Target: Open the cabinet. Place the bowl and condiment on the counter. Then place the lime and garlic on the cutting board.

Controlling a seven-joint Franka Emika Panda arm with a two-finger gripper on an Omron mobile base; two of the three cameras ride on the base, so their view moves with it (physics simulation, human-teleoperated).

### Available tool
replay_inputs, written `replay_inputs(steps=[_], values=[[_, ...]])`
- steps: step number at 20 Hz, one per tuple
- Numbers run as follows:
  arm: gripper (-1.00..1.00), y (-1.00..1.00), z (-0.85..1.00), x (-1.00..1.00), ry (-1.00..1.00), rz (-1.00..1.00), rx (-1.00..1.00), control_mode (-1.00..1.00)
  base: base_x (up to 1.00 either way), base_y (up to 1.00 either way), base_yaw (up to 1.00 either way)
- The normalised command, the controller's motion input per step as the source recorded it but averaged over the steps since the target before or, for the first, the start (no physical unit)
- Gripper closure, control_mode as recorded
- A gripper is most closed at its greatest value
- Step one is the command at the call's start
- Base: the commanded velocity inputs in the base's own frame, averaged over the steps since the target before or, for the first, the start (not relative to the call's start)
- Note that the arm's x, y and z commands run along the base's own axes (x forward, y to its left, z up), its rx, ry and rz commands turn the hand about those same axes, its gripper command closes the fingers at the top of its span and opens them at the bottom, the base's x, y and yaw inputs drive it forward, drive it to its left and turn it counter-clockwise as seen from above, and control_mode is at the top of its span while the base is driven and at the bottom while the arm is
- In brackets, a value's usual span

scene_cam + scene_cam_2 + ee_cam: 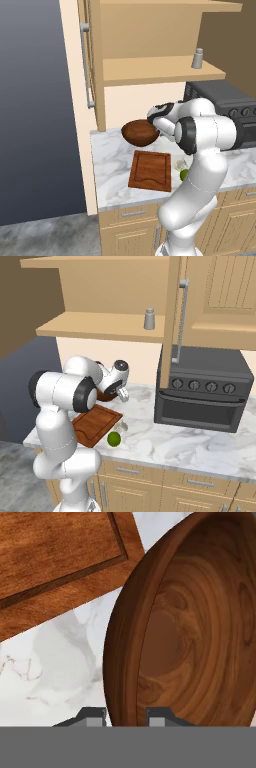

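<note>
Bowl [139, 133] first: a deep, round, dark wooden vessel, and by its look stiff and fairly solid, so it should neither flex nor crack under a pinch. Its polished surface looks smooth, so a slip is the likelier trouble. The sensible hold is the rim, one finger inside the wall and one outside, and that is how the end effector [125, 714] has it: in the hand view the two dark tips sit at the bottom centre with the rim edge between them, closed on the wood. A one-sided rim hold lets the bowl hang tilted, and in the left base view, near the middle of the frame, it does sit canted over the marble tabletop [110, 165], just above the upper edge of the cutting board [150, 170]; whether it touches the slab cannot be told.

The condiment [198, 58] stands upright on the cabinet [160, 70] shelf at upper right of that view: small, light, rigid, best taken around its cylindrical body below the cap. The lime [114, 439] lies on the tabletop just right of the board, lower centre-left in the right base view; round and firm, it may roll. The garlic [120, 427], pale and hard to make out, lies just beside it.
</note>
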Motion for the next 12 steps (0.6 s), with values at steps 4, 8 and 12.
replay_inputs(steps=[4,8,12], values=[[1.0,0.0,-0.14,0.58,0.0,0.03,0.0,-1.0,0.0,0.0,0.0],[1.0,0.0,-0.05,0.34,0.0,0.0,0.0,-1.0,0.0,0.0,0.0],[-1.0,0.0,0.19,-0.09,0.0,0.0,0.0,-1.0,0.0,0.0,0.0]])
